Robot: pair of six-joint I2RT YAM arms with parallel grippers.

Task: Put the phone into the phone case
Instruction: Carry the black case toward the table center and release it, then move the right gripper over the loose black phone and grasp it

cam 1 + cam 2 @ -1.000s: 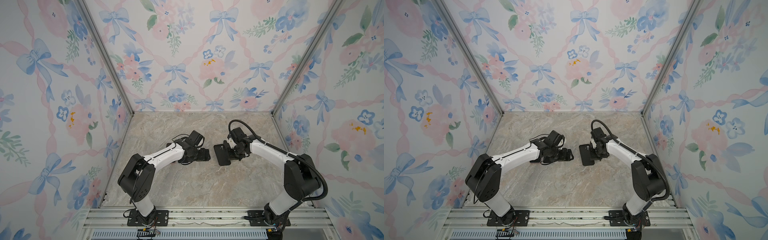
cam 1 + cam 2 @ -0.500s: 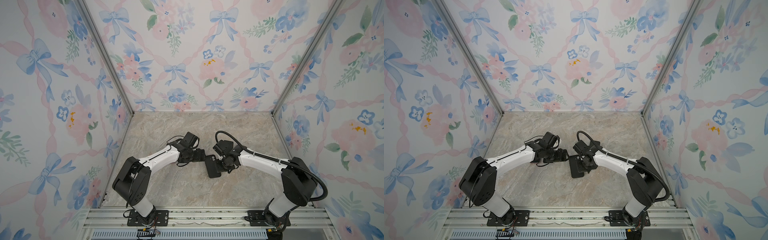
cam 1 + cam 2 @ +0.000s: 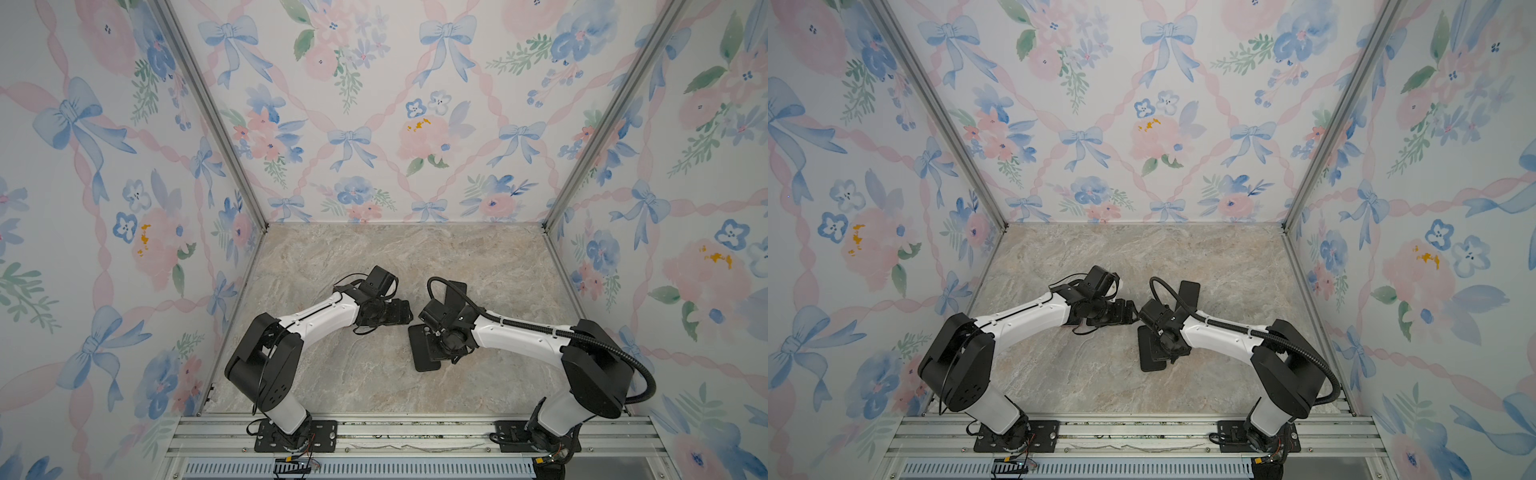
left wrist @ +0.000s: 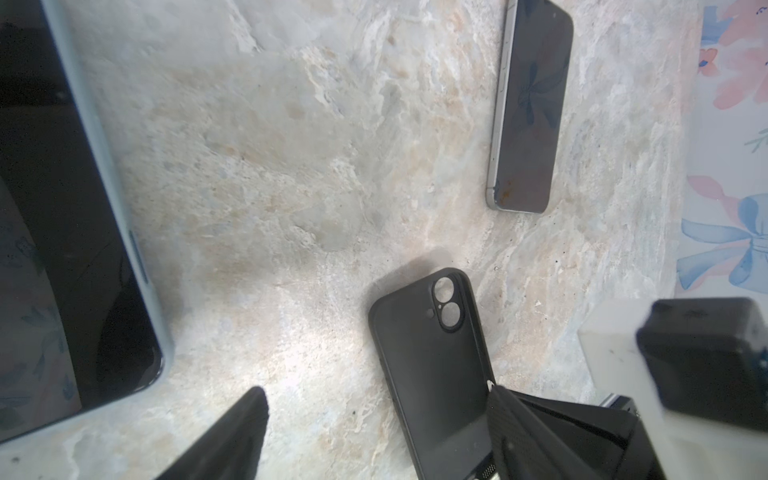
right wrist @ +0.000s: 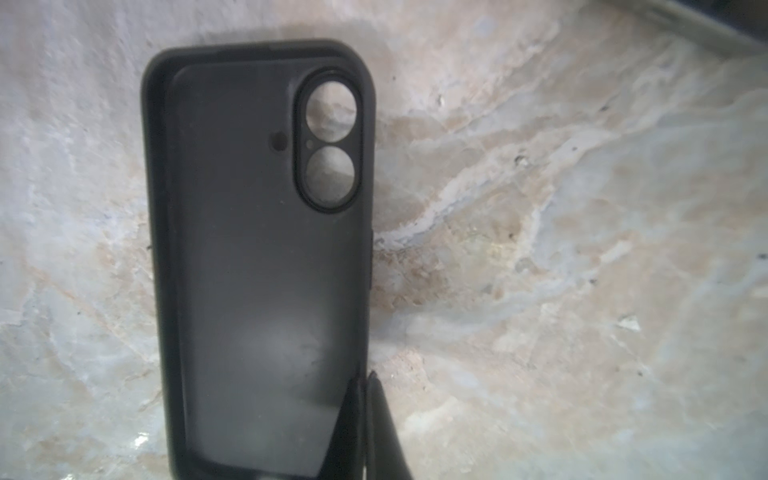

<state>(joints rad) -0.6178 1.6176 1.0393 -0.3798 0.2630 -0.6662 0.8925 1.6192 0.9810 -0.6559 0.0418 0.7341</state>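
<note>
In both top views the phone case lies just below centre on the marbled worktop. The right gripper is set on its right-hand side. The left gripper hangs up and to the left of the case, near it but apart. A far phone lies higher in the frame, partly behind the right arm's cable and well clear of the case.

In the left wrist view the left arm's fingers stand wide apart and hold nothing. The case sits at lower centre. The far phone, grey-edged here, is at upper right. A second, blue-edged phone fills the left edge, close under the camera. I cannot make this one out in the top views.

In the right wrist view the case lies open side up and empty, with worktop showing through its lens cut-outs. The right fingers are pinched shut on its side wall near the lower end.

By my reading the task is at an early stage. The case is steadied, but no phone has been picked up, so the whole fitting remains. I cannot tell which phone belongs in the case, so the spare one is a likely distraction. The right fingers also occupy one wall of the case, and the two wrists are crowded together over it.
</note>
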